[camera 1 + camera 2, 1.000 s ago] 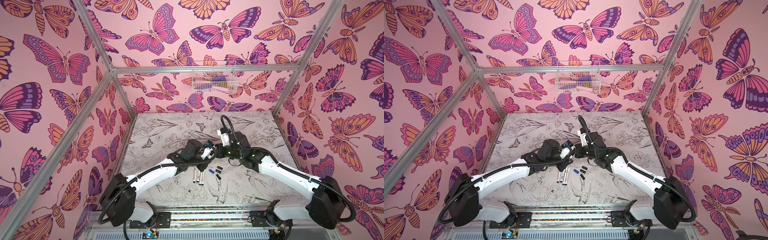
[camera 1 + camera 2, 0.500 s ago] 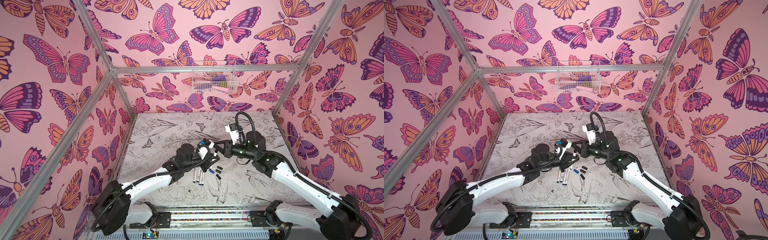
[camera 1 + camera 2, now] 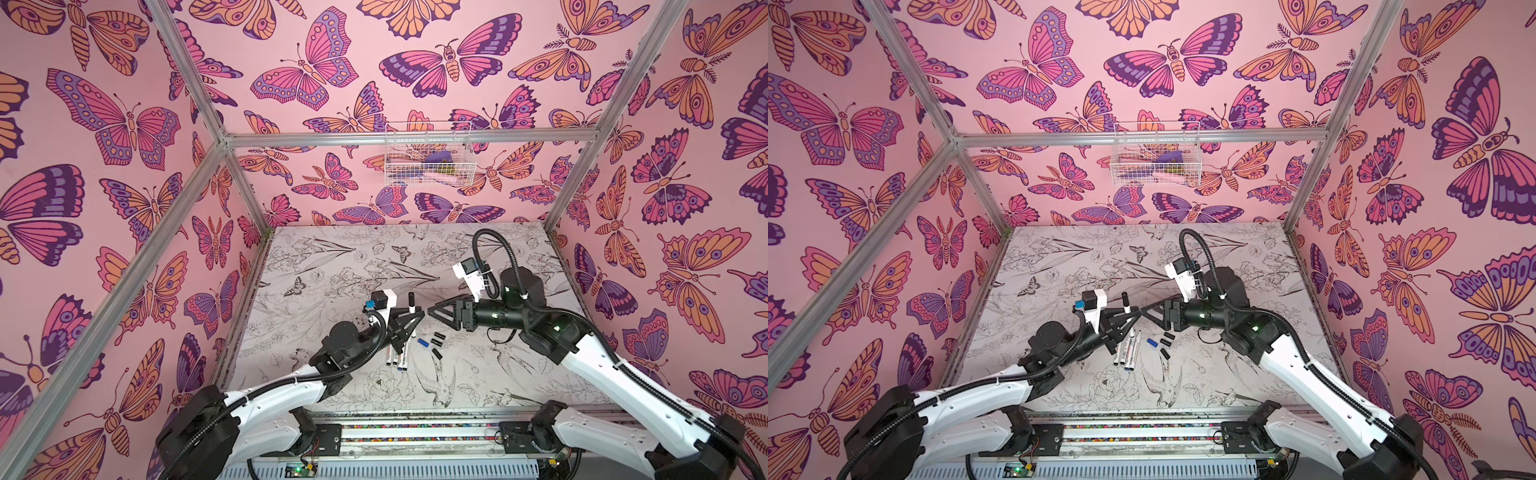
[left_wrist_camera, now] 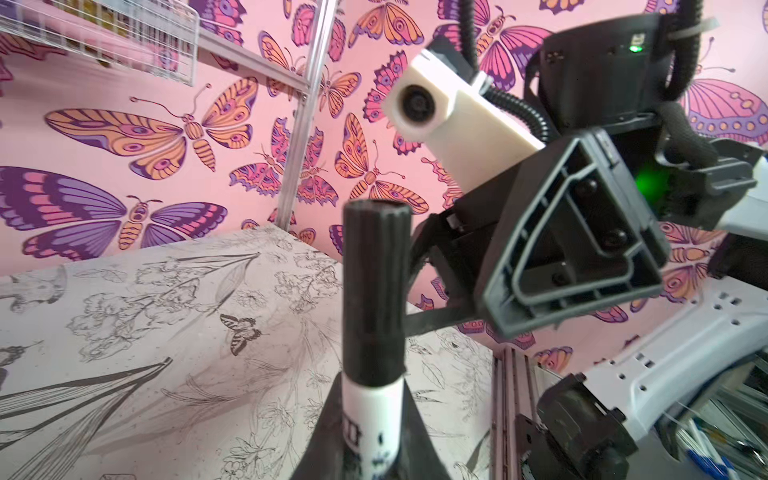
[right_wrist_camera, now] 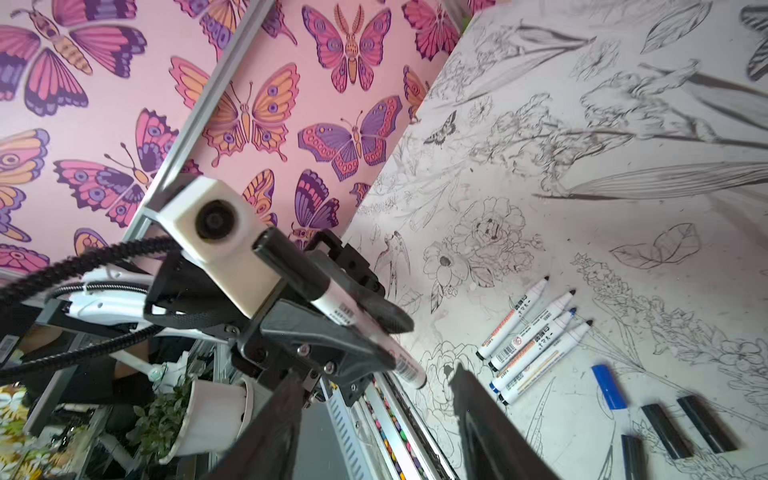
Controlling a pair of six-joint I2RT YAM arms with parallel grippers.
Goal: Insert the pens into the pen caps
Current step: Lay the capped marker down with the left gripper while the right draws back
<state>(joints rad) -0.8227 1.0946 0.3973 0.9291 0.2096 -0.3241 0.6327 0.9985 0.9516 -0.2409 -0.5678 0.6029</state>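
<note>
The right gripper (image 3: 434,309) has just spread and backed off; the left gripper (image 3: 409,318) pinches a pen (image 4: 371,409) now wearing its black cap (image 4: 373,291): one done.

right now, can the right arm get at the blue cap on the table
Probably yes. The right gripper is open and empty above the table near the blue cap, which lies apart from the pens and black caps. The left gripper, shut on a capped pen, is not over it.
</note>
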